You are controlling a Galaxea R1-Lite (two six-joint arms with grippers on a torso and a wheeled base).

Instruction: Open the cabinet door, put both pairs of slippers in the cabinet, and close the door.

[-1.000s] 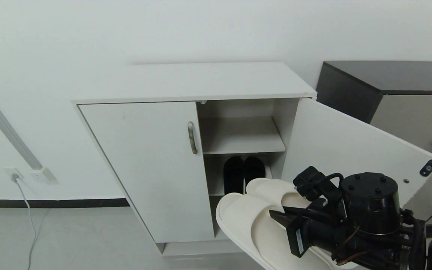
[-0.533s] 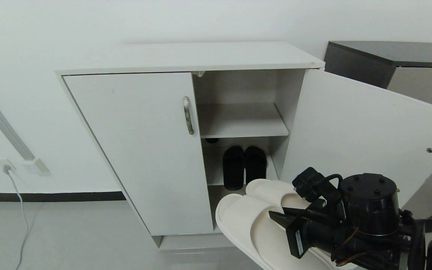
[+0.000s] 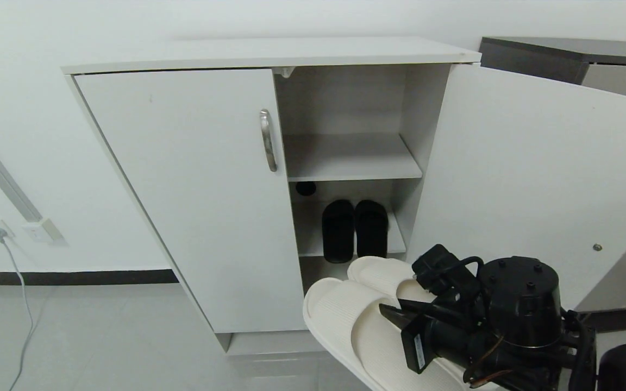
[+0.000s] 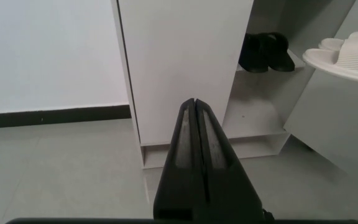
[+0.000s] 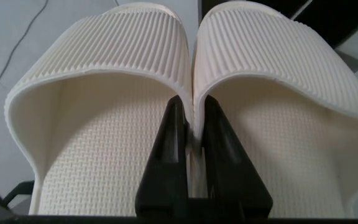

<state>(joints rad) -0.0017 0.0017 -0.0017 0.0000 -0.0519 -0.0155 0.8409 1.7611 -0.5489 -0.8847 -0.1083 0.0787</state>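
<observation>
The right gripper [image 3: 392, 314] pinches the pair of white slippers [image 3: 345, 320] by their adjoining inner walls. In the right wrist view its fingers [image 5: 174, 134] sit one inside each slipper, clamping the two walls between them. The pair lies side by side with soles down, and its long axis runs from the gripper towards the cabinet [image 3: 269, 51], toes leading. The toes hang just in front of the cabinet's open right half, low down and outside it, at about the front edge of the shelf that carries the black slippers [image 3: 354, 229].

This arm is the nearer one to the opening, and judging from this, the coming move is a push straight along the slippers' length into the cabinet. The white pair is about level with the black pair's shelf, so that shelf looks like the natural target. The open door [image 3: 536, 179] swings out on the cabinet's right, close beside the arm, and would crowd any sideways drift.

The left gripper [image 4: 193, 106] has its fingers pressed together on nothing. It is low in front of the cabinet's closed left door [image 3: 193, 201], apart from it.

Deeper in, the black slippers rest toes inward on the middle shelf, and the upper shelf [image 3: 348, 157] lies above them.
</observation>
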